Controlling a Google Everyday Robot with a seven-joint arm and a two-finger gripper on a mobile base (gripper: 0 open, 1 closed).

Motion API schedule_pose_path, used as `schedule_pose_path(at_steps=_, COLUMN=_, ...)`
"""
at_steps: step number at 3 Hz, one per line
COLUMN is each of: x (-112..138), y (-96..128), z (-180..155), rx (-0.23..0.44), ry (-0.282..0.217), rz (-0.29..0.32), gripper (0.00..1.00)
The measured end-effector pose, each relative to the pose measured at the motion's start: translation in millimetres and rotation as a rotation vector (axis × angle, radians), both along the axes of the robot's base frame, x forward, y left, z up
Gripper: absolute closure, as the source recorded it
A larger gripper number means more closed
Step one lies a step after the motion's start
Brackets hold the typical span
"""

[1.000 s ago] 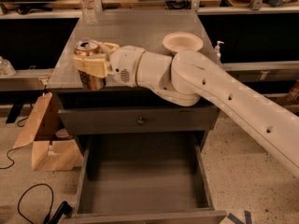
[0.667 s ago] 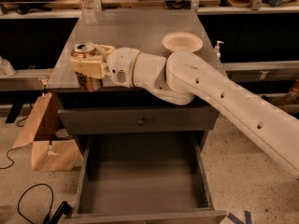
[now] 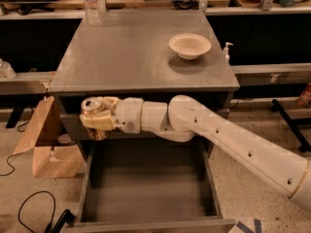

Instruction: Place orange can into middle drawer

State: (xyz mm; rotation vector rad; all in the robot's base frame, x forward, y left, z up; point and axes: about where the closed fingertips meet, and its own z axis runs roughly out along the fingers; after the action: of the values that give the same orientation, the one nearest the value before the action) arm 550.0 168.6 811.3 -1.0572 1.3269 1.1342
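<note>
The orange can [image 3: 93,110], copper with a silver top, is held upright in my gripper [image 3: 98,116], which is shut around its sides. It hangs in front of the cabinet, below the top's front edge, above the left rear part of the open middle drawer [image 3: 146,186]. The drawer is pulled out, wide and grey with a bare flat floor. My white arm reaches in from the lower right across the drawer.
A cream bowl [image 3: 190,45] sits on the grey cabinet top [image 3: 126,52]. A clear plastic bottle [image 3: 90,6] stands at its back left. A cardboard piece [image 3: 41,137] leans left of the cabinet, with black cables [image 3: 29,212] on the floor.
The gripper has carried the can off the cabinet top, forward and down, so it now hangs in front of the cabinet above the open drawer.
</note>
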Motion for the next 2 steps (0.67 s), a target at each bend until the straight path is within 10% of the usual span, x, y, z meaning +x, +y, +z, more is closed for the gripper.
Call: schedule_pose_path(at_steps=2, x=-28, y=10, z=-129, rx=0.006, ry=0.093, rz=0.085, gripper=1.00)
